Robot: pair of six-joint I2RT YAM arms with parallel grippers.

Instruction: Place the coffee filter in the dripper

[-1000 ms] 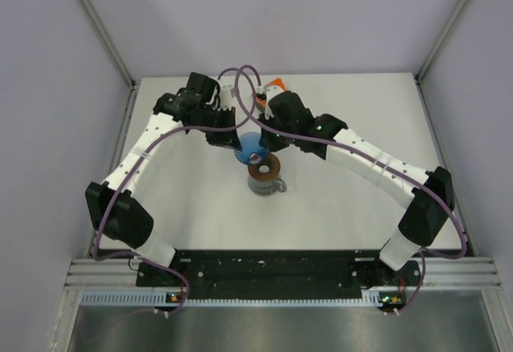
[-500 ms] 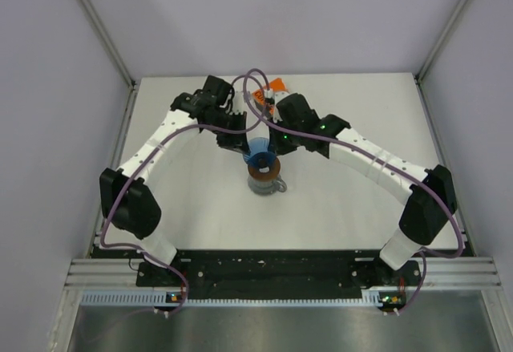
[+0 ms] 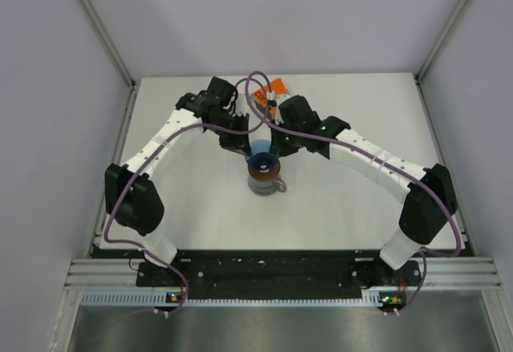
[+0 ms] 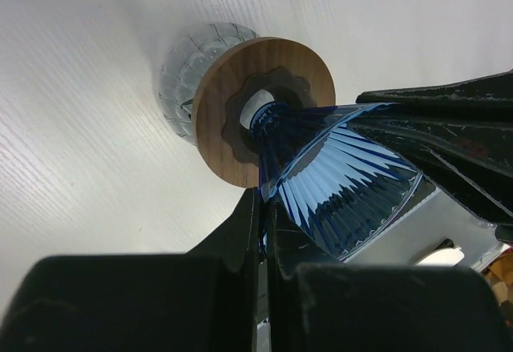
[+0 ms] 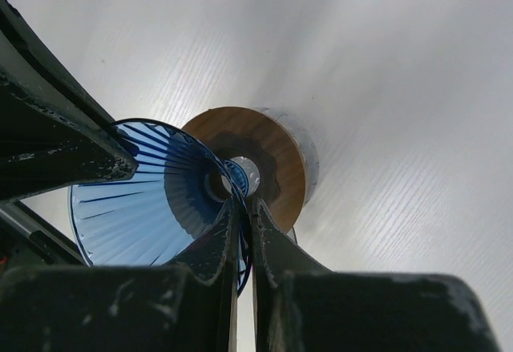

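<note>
Both arms have carried the dripper [image 3: 260, 159] inward, onto the brown ring [image 3: 264, 175] at mid-desk [image 3: 184, 200].
Top view: if one side lets go first, it could tip off. Left wrist: the left jaws pinch its blue ribbed wall, tip in the ring's hole. Right wrist: the right jaws clamp its rim. The coffee filter pack is at the back of the desk.

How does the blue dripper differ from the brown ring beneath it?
The dripper is a see-through blue ribbed cone; the ring is a flat, opaque brown disc with a hole. The dripper is pinched at its rim by the shut jaws of the left gripper and the right gripper; no gripper touches the ring, which lies on the glass pitcher. Both are round, and the dripper's narrow end meets the ring's hole.
</note>
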